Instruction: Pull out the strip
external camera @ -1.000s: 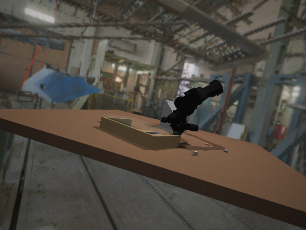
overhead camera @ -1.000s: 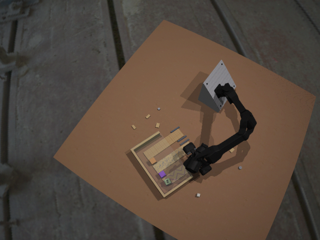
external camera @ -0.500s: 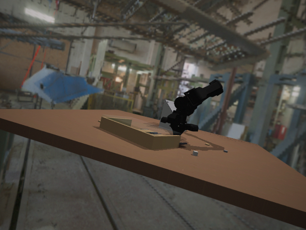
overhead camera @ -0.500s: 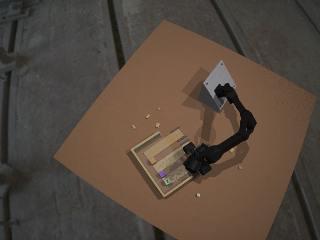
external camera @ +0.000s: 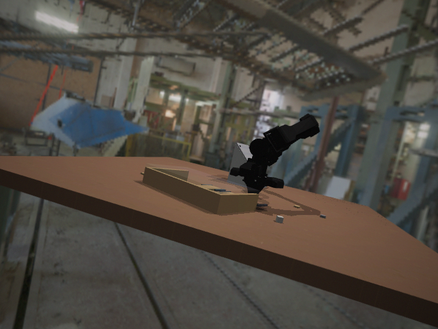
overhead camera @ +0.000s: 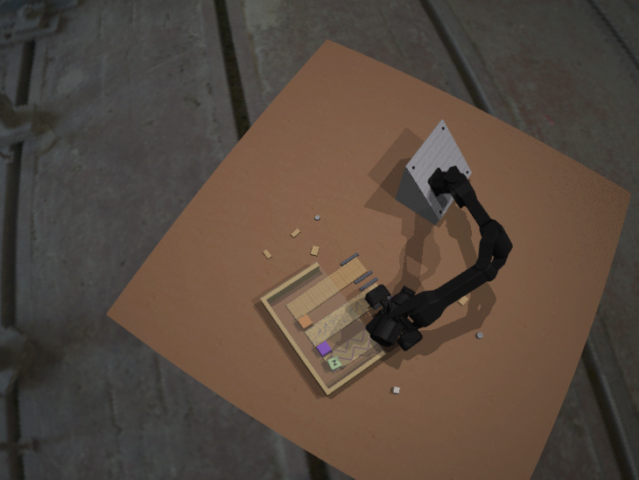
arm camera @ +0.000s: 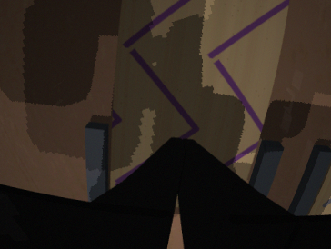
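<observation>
The green cube labelled Z (overhead camera: 334,363) sits on the far end of the zigzag-patterned strip (overhead camera: 355,345) (arm camera: 255,54), inside the tray. A purple cube (overhead camera: 324,348) and an orange cube (overhead camera: 305,321) sit near the far ends of the strips beside it. The speckled strip (overhead camera: 335,320) and the finely lined strip (overhead camera: 319,294) lie alongside. My gripper (external camera: 253,192) (arm camera: 180,149) is shut and empty, tips pointing down over the near end of the zigzag strip. Whether the tips touch it I cannot tell. In the top view the arm hides the tips and that strip end.
Tan walls (overhead camera: 294,343) (external camera: 183,194) enclose three sides, with a see-through cover across the strips. Dark rails (overhead camera: 349,259) (arm camera: 96,159) (arm camera: 268,168) stand at the open side. A white cube (overhead camera: 396,390) (external camera: 279,219), a grey cylinder (overhead camera: 479,335) and small tan blocks (overhead camera: 314,250) lie outside.
</observation>
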Controlling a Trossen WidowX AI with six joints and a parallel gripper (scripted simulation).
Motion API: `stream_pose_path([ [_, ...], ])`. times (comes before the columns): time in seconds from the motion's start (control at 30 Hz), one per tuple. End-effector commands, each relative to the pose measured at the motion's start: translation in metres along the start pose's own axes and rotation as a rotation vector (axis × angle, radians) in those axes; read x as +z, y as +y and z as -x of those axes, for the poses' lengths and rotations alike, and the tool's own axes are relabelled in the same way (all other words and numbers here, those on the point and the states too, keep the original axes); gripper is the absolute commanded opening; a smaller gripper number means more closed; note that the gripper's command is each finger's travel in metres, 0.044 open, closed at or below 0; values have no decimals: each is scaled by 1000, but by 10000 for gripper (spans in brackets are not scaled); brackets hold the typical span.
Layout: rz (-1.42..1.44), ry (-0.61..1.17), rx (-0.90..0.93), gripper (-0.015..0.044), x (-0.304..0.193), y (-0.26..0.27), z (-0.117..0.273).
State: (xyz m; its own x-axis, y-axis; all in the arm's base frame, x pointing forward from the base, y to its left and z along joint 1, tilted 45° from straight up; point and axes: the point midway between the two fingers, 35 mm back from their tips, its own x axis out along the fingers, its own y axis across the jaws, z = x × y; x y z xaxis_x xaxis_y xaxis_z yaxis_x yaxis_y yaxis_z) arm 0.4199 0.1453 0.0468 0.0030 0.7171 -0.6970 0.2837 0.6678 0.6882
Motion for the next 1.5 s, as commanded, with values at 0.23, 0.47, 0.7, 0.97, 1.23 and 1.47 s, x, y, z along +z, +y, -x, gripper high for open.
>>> stream_pose_path([
  [0.23, -7, 2, -6, 0, -1, -1, -2],
  [0.47, -7, 2, -6, 0, -1, -1, -3],
  [0.7, -7, 2, -6, 0, 0, -1, -4],
  [0.97, -7, 2, -6, 0, 0, -1, -5],
  [1.23, -7, 2, -6, 0, 0, -1, -5],
  [1.47, -7, 2, -6, 0, 1, -1, -6],
])
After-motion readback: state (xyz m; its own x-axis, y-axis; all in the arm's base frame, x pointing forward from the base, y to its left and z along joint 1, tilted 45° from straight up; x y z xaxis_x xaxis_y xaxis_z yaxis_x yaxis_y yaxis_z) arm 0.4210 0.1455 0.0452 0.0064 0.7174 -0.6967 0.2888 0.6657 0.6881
